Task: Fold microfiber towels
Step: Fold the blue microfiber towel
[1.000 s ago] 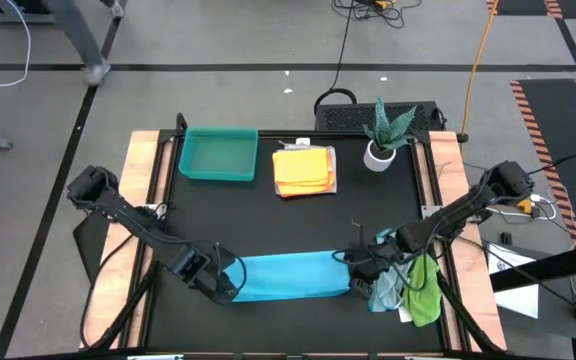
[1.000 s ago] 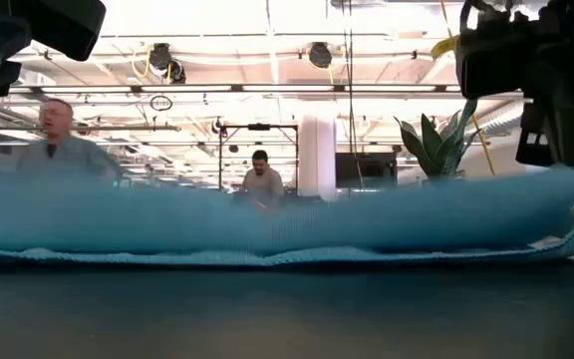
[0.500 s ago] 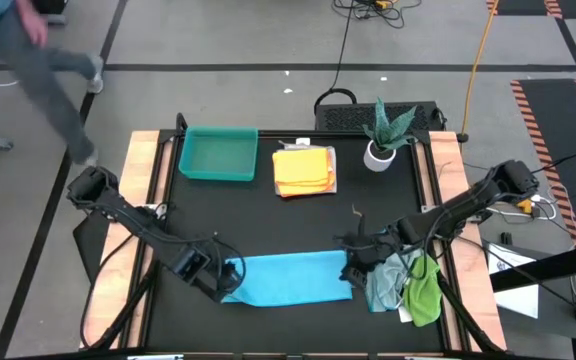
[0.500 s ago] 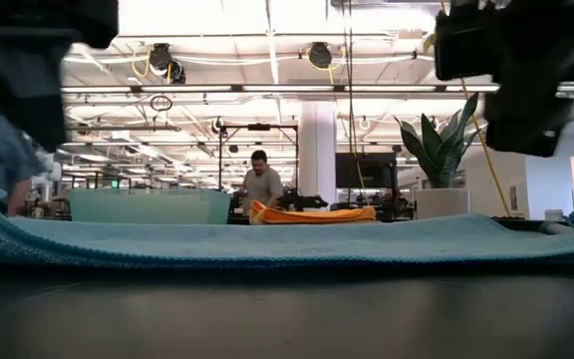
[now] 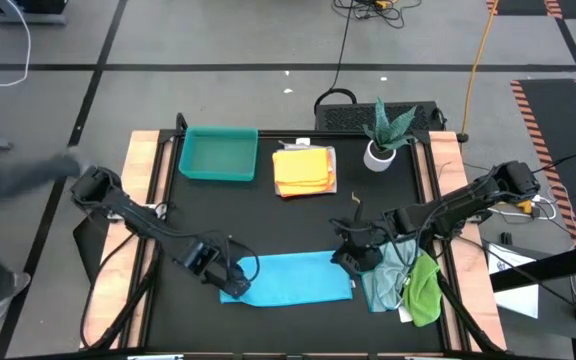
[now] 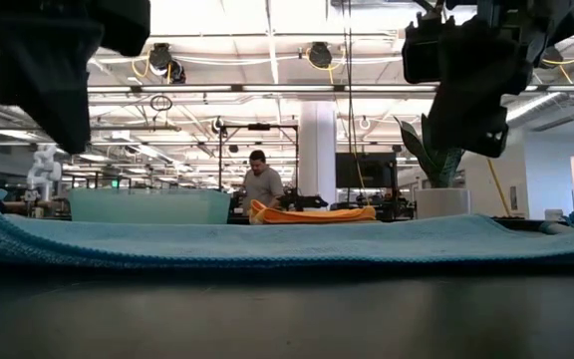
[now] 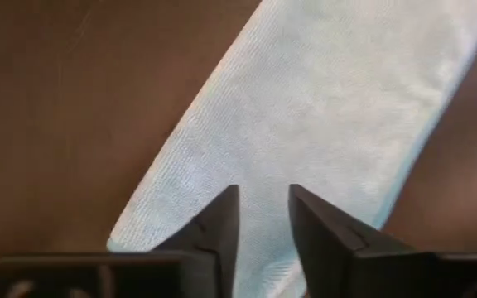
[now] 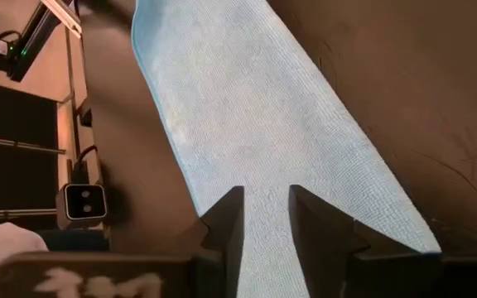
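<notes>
The bright blue towel (image 5: 290, 279) lies folded into a flat strip at the near middle of the black table (image 5: 268, 220). The left gripper (image 5: 230, 277) hangs over its left end and the right gripper (image 5: 349, 257) over its right end; both wrist views show each pair of fingers slightly spread, pinching nothing. The low view alone shows both grippers lifted clear above the cloth, and a person (image 6: 261, 185) in the room behind. Just right of the strip lie a pale blue towel (image 5: 384, 282) and a green towel (image 5: 423, 290), heaped. Farther back sit a teal tray (image 5: 218, 154), a folded yellow-orange towel (image 5: 303, 170) and a potted plant (image 5: 383, 133).
</notes>
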